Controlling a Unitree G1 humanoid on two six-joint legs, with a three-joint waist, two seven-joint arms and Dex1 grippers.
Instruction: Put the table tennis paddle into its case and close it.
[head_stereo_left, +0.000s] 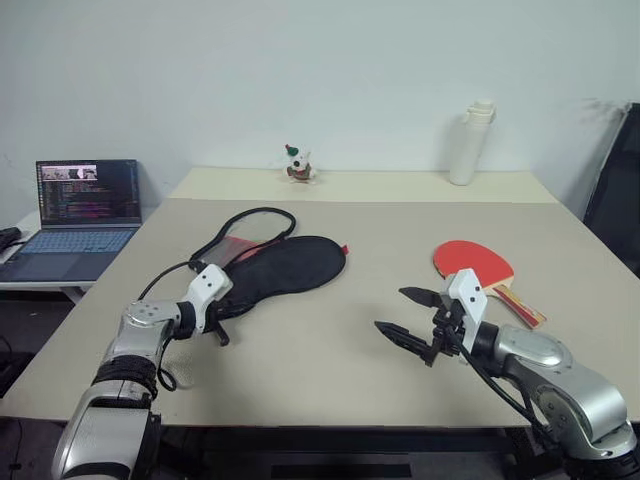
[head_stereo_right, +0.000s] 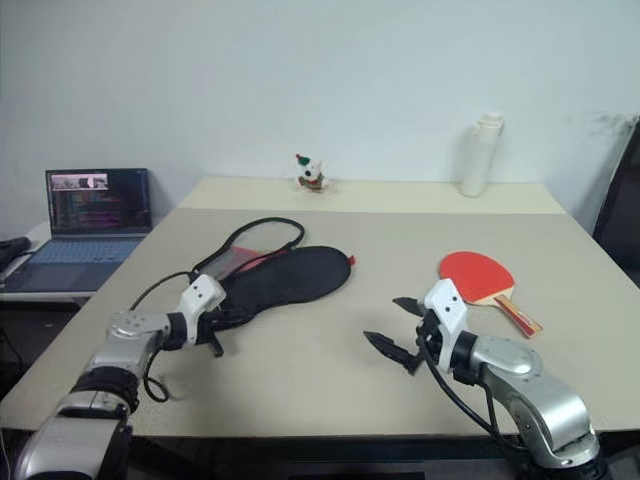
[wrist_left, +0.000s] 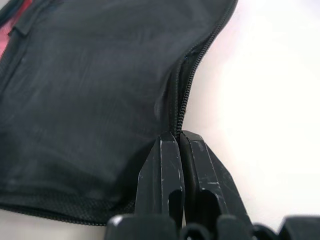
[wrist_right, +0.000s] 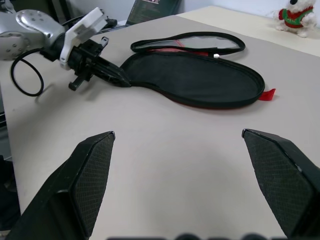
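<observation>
Where the tan table (head_stereo_left: 330, 350) spreads before us, we list: one case (head_stereo_left: 285, 268), black side up, lying flat on the table's left half with its zipper edge parted and a red lining showing. Our left gripper (wrist_left: 179, 142) has its fingers pressed together on the narrow end of the case, at the zipper seam. One table tennis paddle (head_stereo_left: 478, 266), red face up, rests on the table to our right, well apart from the case. Our right gripper (head_stereo_left: 410, 312) hovers near the paddle, fingers spread wide, holding nothing. Also: a white bottle (head_stereo_left: 471, 141), a small plush toy (head_stereo_left: 298, 165), a laptop (head_stereo_left: 82, 205).
</observation>
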